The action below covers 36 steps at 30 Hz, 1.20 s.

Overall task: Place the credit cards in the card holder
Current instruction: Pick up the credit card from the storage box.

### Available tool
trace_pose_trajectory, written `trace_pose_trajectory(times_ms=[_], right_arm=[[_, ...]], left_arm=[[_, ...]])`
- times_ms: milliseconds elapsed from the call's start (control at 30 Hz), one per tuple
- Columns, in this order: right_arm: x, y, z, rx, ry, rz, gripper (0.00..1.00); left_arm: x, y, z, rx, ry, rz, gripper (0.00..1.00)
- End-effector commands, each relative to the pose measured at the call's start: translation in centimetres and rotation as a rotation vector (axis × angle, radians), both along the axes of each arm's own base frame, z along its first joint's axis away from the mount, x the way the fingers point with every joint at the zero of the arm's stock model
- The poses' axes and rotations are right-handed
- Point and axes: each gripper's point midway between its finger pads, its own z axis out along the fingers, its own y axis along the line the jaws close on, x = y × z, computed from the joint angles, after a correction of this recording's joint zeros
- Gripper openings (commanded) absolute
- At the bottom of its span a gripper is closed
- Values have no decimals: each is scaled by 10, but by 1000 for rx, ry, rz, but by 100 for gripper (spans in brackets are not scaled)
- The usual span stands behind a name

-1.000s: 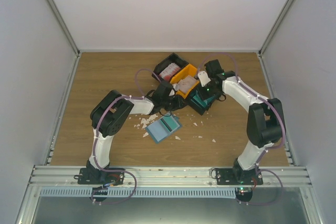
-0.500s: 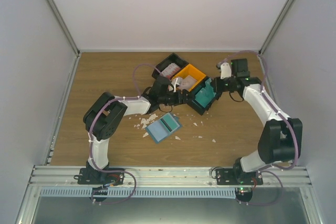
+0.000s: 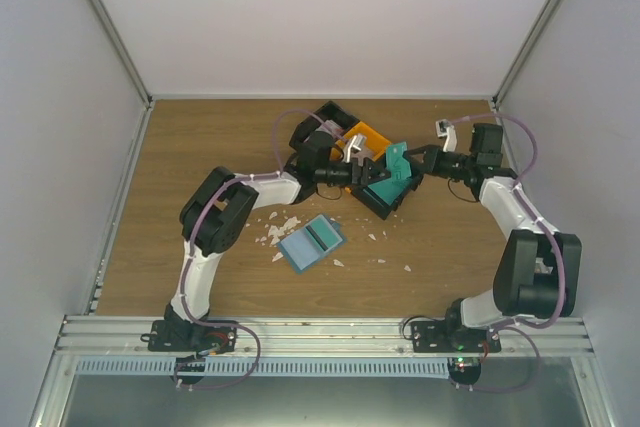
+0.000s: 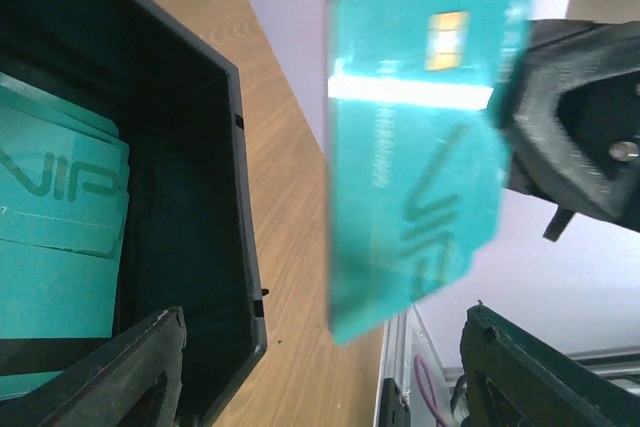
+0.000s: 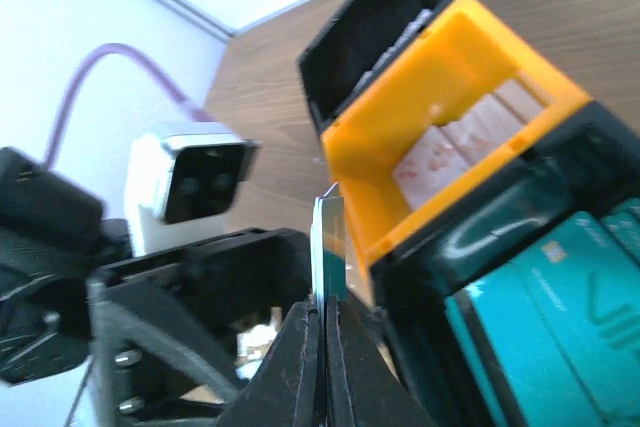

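A teal credit card [image 4: 420, 137] with a gold chip hangs in the air, and my right gripper [image 5: 323, 312] is shut on its edge [image 5: 328, 237]. In the top view this card [image 3: 395, 160] stands upright over the front black bin, at my right gripper [image 3: 412, 161]. My left gripper [image 3: 368, 173] faces it, jaws open wide on either side of the card [image 4: 325, 332] without touching it. More teal credit cards [image 4: 55, 207] lie in the black bin [image 4: 225, 197]. The card holder [image 3: 311, 240] lies open on the table, apart from both grippers.
An orange bin [image 3: 368, 137] of whitish cards and a second black bin [image 3: 322, 119] stand behind the teal-card bin [image 3: 392, 199]. White scraps [image 3: 275, 229] litter the wood left of and around the holder. White walls enclose the table.
My left gripper has opened wide and shifted right toward the bins. My right arm drew back to the right and now holds a teal card upright above the black bin.
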Motion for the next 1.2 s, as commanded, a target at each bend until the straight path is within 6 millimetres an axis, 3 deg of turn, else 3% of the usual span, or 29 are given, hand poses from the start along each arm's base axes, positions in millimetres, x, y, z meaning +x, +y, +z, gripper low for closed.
trace_pose_trajectory(times_ms=[0, 167, 400, 567, 700, 767, 1167], right_arm=[[-7, 15, 27, 157, -60, 108, 1], [-13, 19, 25, 195, -44, 146, 1], [-19, 22, 17, 217, -12, 161, 1], [-19, 22, 16, 219, -6, 164, 1], [-16, 16, 17, 210, -8, 144, 1], [-15, 13, 18, 212, -14, 138, 1], [-17, 2, 29, 217, -48, 136, 0]], left_arm=[[2, -8, 0, -34, 6, -55, 77], [5, -12, 1, -42, 10, -64, 75], [2, -14, 10, -84, -6, -106, 56], [0, -13, 17, -110, -16, -121, 33], [1, -7, 16, -108, -21, -111, 7], [1, -3, 17, -113, -25, -111, 0], [-14, 22, 39, -185, -37, -179, 0]])
